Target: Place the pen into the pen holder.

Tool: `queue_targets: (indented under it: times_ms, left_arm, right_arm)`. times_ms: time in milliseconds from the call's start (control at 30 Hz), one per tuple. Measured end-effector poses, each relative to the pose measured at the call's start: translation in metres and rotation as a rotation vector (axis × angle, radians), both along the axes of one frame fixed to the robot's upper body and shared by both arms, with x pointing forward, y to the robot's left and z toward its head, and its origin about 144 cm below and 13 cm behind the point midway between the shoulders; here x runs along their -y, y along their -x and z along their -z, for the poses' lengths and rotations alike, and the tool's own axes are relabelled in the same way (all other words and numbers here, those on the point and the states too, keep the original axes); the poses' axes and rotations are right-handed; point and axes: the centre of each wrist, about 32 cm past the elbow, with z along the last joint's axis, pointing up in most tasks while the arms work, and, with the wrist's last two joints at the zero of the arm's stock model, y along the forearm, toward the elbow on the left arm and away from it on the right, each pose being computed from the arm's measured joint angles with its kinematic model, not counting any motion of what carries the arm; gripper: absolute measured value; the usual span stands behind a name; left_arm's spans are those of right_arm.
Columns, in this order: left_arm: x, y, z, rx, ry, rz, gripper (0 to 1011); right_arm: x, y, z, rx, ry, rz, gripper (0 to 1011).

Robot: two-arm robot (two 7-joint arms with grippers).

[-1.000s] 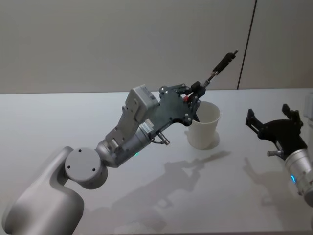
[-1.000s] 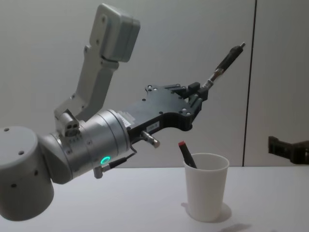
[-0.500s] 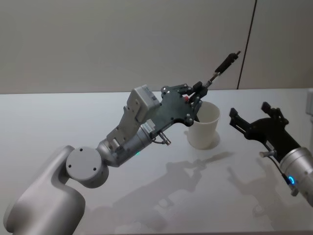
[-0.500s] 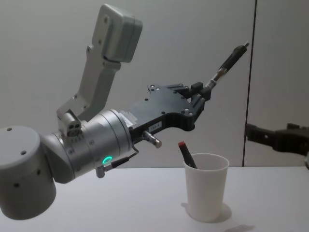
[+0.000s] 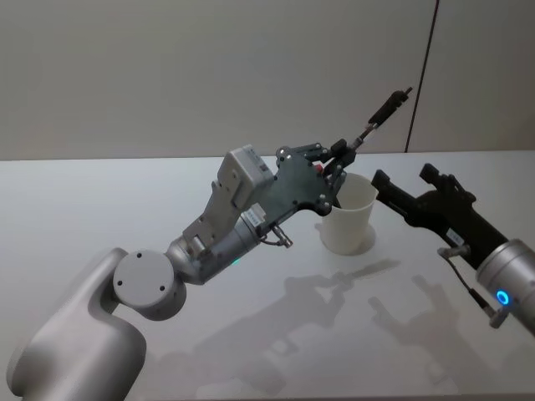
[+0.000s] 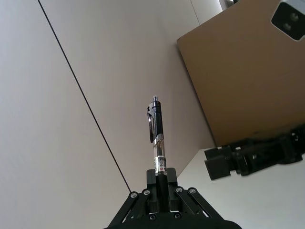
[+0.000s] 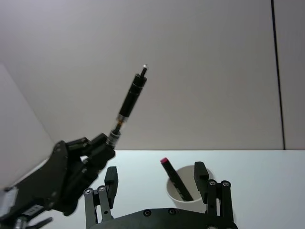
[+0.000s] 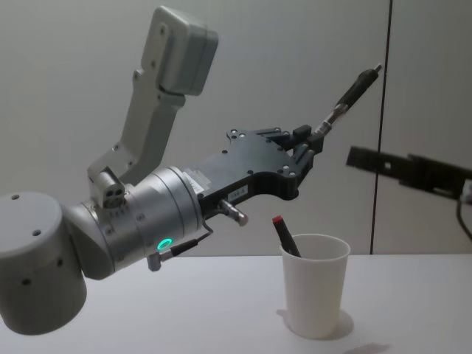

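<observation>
- While clamping the left end effector (image 5: 341,151) shut on the low end of the pen (image 5: 383,110), up above the pen holder (image 8: 316,289) on the worktop (image 5: 117,192), could miss the rim.
- Could bump the open, empty right end effector (image 5: 406,177) hanging close by.
- Might tip the pen holder or hit the red-topped pen (image 8: 284,237) inside.
</observation>
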Motion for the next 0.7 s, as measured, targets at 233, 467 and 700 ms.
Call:
queue_targets:
  times_ms: [233,467,700]
  left_arm:
    - [0.0,0.0,0.0,0.001,0.0,0.001,132]
    - [0.0,0.0,0.0,0.001,0.0,0.001,132]
    - [0.0,0.0,0.0,0.001,0.0,0.002,133]
  right_arm:
    - [0.004,-0.001,-0.009,0.004,-0.068,-0.047,1002]
    - [0.008,-0.003,-0.015,0.007,-0.124,-0.084,1001]
    - [0.009,-0.008,-0.019,-0.007,-0.169,-0.114,1002]
